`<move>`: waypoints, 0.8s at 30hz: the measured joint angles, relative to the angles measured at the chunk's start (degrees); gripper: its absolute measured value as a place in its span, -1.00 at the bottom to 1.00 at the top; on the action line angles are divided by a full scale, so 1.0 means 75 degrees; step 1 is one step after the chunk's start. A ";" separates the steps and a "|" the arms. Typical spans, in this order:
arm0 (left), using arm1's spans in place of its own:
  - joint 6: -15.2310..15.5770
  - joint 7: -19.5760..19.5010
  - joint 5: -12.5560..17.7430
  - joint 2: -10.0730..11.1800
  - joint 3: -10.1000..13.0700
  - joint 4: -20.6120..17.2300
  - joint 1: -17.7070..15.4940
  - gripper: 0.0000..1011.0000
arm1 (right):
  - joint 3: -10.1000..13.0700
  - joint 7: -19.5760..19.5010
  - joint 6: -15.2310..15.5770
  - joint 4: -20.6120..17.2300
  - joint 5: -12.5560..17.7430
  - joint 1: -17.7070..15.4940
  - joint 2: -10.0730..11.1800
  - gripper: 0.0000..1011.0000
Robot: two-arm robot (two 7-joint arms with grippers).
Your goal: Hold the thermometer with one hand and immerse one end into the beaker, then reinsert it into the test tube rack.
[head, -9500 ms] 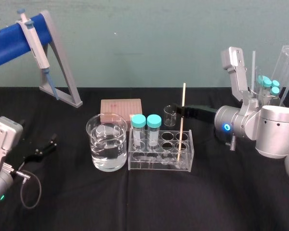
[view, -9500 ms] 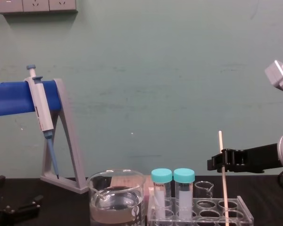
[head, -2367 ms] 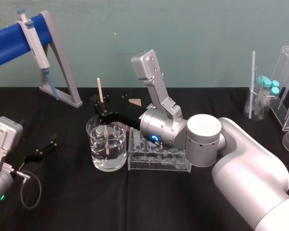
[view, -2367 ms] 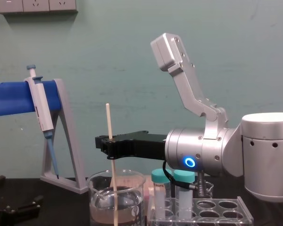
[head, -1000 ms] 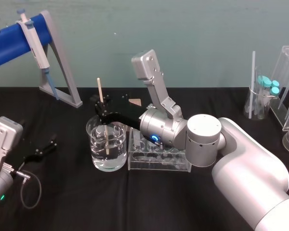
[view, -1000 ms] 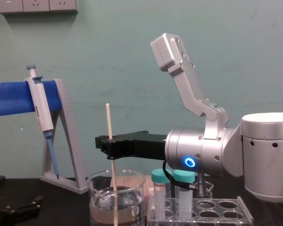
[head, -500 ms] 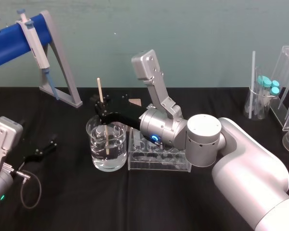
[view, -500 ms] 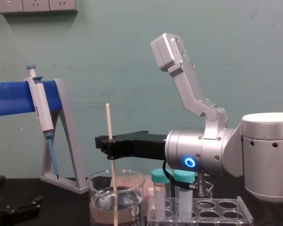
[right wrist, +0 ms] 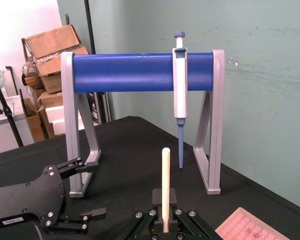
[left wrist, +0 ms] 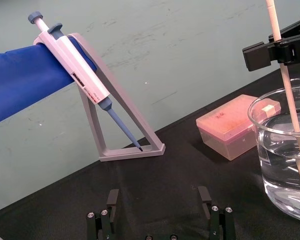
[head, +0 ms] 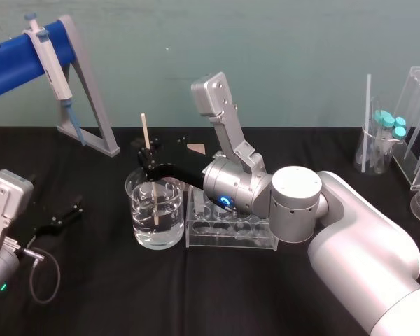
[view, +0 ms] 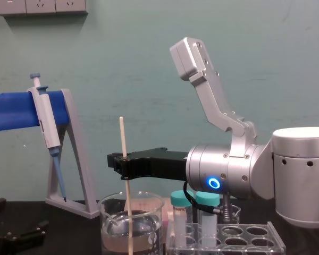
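The thermometer [head: 145, 129] is a thin cream rod standing nearly upright, and its lower end dips into the water of the beaker [head: 141, 224]. My right gripper [head: 148, 165] is shut on the rod just above the beaker's rim, with the arm reaching across over the test tube rack [head: 231, 236]. From the side, the gripper [view: 125, 164] holds the thermometer [view: 122, 138] over the beaker [view: 110, 226], left of the rack [view: 255, 239]. My left gripper [left wrist: 158, 197] rests open on the table at the left, with nothing between its fingers.
A grey pipette stand [head: 91, 91] with a blue bar and a hanging pipette [head: 49, 56] stands at the back left. A pink tip box [left wrist: 232, 125] sits behind the beaker. Two teal-capped vials [view: 183, 212] stand in the rack. More glassware [head: 381, 140] stands at the far right.
Since the earliest frames my right gripper has carried the thermometer from the rack leftward into the beaker. Over the last second nothing has moved.
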 joint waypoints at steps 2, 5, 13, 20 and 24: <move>0.0000 0.0000 0.0000 0.0000 0.0000 0.0000 0.0000 0.99 | 0.0000 0.0000 0.0000 0.0000 0.0000 0.0000 0.0000 -0.91; 0.0000 0.0000 0.0000 0.0000 0.0001 0.0000 0.0000 0.99 | 0.0000 0.0000 0.0000 0.0000 0.0000 0.0000 0.0000 -0.91; 0.0000 0.0000 0.0000 0.0000 0.0000 0.0000 0.0000 0.99 | 0.0000 0.0000 0.0000 0.0000 0.0000 0.0000 0.0000 -0.91; 0.0000 0.0000 0.0000 0.0000 0.0000 0.0000 0.0000 0.99 | 0.0000 0.0000 0.0000 0.0000 0.0000 0.0000 0.0000 -0.91; 0.0000 0.0000 0.0000 0.0000 0.0000 0.0000 0.0000 0.99 | 0.0000 0.0000 0.0000 0.0000 0.0000 0.0000 0.0000 -0.91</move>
